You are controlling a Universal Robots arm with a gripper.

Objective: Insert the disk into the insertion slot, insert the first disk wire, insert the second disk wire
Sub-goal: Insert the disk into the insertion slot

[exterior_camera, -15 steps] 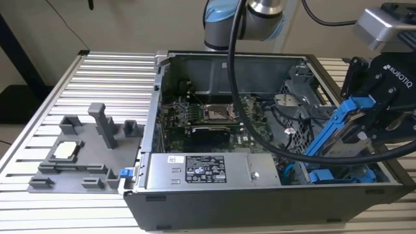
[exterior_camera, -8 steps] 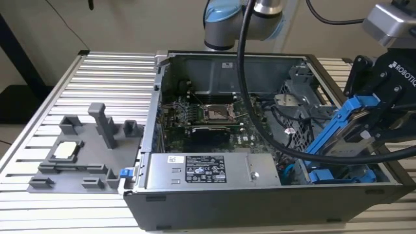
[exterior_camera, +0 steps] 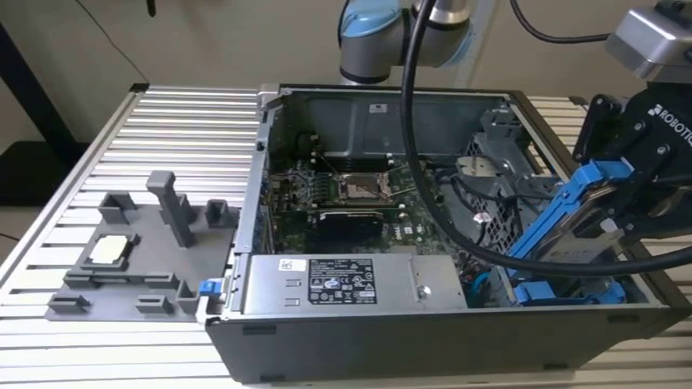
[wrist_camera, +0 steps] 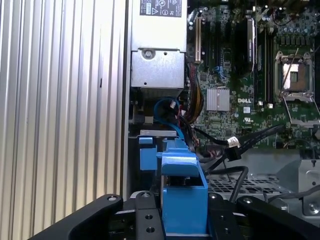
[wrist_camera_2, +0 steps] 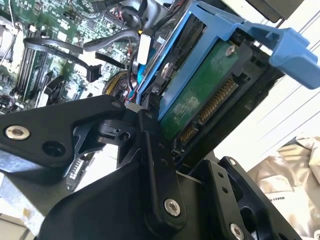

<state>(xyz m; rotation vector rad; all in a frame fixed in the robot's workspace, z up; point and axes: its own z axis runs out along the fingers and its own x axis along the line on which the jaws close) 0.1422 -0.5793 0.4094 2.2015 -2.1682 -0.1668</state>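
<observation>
1. A ribbed aluminium table point(exterior_camera: 184, 113) fills the exterior view, with a plain pale wall point(exterior_camera: 216, 40) behind it across the top of the frame.
2. On the exterior view's left, a grey fixture tray point(exterior_camera: 130, 267) sits on the table. Beside it, at centre, stands an open computer case point(exterior_camera: 324, 348) showing its green motherboard point(exterior_camera: 357, 194) and a grey labelled power-supply box point(exterior_camera: 346, 284).
3. The arm's base point(exterior_camera: 378, 32) rises behind the case, and a thick black cable point(exterior_camera: 416, 162) loops down across the opening.
4. The disk point(exterior_camera: 568, 219) is a silver-grey drive in a bright blue caddy. In the second wrist view its green circuit board and gold connector row point(wrist_camera_2: 200, 95) face the camera.
5. The gripper point(exterior_camera: 621, 215), at the exterior view's right, is clamped on the disk, with black fingers point(wrist_camera_2: 155, 165) against the caddy's sides.
6. The disk hangs steeply tilted over the case's lower-right corner, its lower end at the blue-railed insertion slot point(exterior_camera: 562, 292). I cannot tell whether they touch.
</observation>
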